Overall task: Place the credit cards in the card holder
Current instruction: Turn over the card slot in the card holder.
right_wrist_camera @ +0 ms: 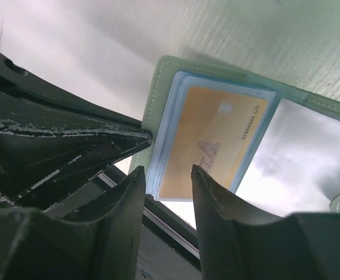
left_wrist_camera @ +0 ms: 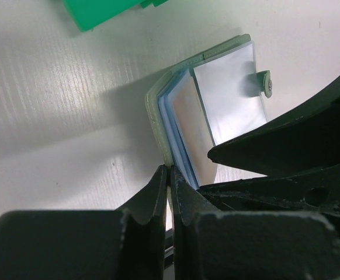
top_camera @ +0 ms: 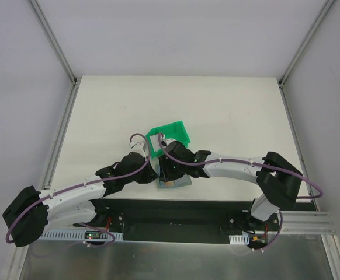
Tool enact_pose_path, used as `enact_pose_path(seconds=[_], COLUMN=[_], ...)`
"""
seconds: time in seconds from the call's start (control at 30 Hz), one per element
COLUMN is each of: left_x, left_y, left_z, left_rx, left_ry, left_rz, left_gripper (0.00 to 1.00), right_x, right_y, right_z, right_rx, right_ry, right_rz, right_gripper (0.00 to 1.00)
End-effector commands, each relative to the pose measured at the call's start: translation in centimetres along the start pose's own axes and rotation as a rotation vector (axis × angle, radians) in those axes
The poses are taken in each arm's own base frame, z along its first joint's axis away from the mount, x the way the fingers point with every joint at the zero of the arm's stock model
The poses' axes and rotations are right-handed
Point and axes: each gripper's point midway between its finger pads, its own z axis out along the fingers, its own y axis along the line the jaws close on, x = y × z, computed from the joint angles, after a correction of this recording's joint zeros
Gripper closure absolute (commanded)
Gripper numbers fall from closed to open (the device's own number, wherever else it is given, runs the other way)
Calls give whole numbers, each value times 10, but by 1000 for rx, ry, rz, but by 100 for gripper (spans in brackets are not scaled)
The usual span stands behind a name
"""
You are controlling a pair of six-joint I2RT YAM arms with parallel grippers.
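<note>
The card holder lies open at the table's near edge, a grey-green two-leaf wallet with clear pockets. A tan-orange credit card sits inside a clear pocket of its left leaf. My left gripper is shut, pinching the card holder's pale green edge at the corner. My right gripper hovers open just short of the card's near edge, with nothing between its fingers. The other leaf with the clasp lies flat. No other credit card is in view.
A bright green plastic bin stands just behind the two grippers, and its corner shows in the left wrist view. The black strip of the table's near edge lies close to the right fingers. White tabletop surrounds the work spot.
</note>
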Motion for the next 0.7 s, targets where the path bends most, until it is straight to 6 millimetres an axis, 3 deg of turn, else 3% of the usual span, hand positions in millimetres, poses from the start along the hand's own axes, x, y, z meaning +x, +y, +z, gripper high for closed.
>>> enact_pose_path(seconds=[0.0,0.67], left_x=[-6,-7], left_y=[-7,-7], left_z=[-3,-3], left_rx=[17,15], left_ry=[-14,-20], left_rz=[21,15], left_gripper=[100,100], right_x=[-10,-3], right_y=[4,-3], right_z=[-5,3], right_rx=[11,41], right_ry=[-26,9], right_rz=[-23,-26], right_gripper=[61,63])
